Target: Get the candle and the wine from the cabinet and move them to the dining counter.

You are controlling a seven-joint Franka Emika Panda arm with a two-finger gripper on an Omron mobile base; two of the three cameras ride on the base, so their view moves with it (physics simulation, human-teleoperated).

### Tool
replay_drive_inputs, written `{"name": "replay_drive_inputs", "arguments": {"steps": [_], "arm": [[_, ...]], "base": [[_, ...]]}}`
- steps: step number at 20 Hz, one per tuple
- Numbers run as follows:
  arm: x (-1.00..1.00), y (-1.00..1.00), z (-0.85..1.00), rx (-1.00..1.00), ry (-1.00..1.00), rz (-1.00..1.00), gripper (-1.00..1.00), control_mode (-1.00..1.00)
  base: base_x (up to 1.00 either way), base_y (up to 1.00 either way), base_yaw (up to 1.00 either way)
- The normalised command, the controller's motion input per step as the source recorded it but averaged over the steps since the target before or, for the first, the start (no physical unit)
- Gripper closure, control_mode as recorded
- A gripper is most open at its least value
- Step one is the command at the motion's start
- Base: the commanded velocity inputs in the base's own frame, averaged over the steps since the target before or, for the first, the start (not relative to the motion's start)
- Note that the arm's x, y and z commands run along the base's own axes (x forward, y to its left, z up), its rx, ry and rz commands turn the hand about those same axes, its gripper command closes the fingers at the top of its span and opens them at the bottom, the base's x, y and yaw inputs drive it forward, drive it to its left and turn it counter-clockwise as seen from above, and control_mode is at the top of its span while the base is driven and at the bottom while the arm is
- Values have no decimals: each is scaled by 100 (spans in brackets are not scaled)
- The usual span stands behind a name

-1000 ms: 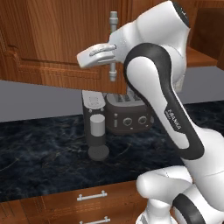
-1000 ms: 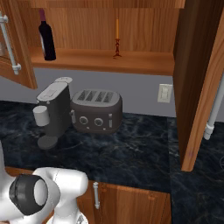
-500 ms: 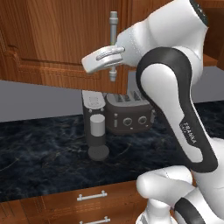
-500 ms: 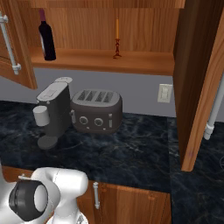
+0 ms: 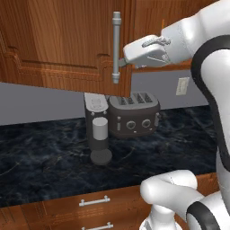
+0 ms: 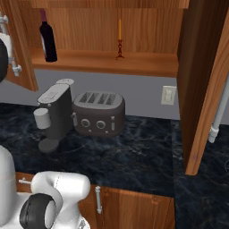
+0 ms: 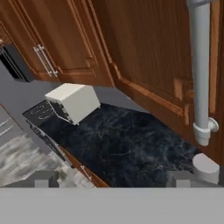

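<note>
Gripper (image 7: 111,178) spread wide, empty, beside cabinet (image 6: 197,80) door handle (image 5: 116,47) — wine (image 6: 47,36), candle (image 6: 119,39) upright on shelf (image 6: 103,62).

Wine (image 6: 47,38) label: showing no readable lettering, too small to make out.
Toaster (image 6: 99,112) and coffee machine (image 6: 54,115): bearing no legible brand or numbers.

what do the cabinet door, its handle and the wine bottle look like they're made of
Cabinet door: reddish-brown wood with visible grain, slight sheen. Bar handle: looks like matte grey metal. Wine bottle: seemingly dark glass, glossy, with a dark red capsule.
</note>
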Motion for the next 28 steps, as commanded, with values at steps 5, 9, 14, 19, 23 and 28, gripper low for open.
{"name": "replay_drive_inputs", "arguments": {"steps": [5,9,14,19,23,28], "arm": [[6,-54,0,17,12,0,-100,-100],[30,-42,0,17,14,0,-100,-100],[35,-44,0,14,14,0,-100,-100],[45,-30,0,10,17,0,-100,-100],[48,-11,0,12,16,-4,-100,-100],[52,2,-7,15,13,-5,-100,-100]], "base": [[0,0,0],[0,0,0],[0,0,0],[0,0,0],[0,0,0],[0,0,0]]}}
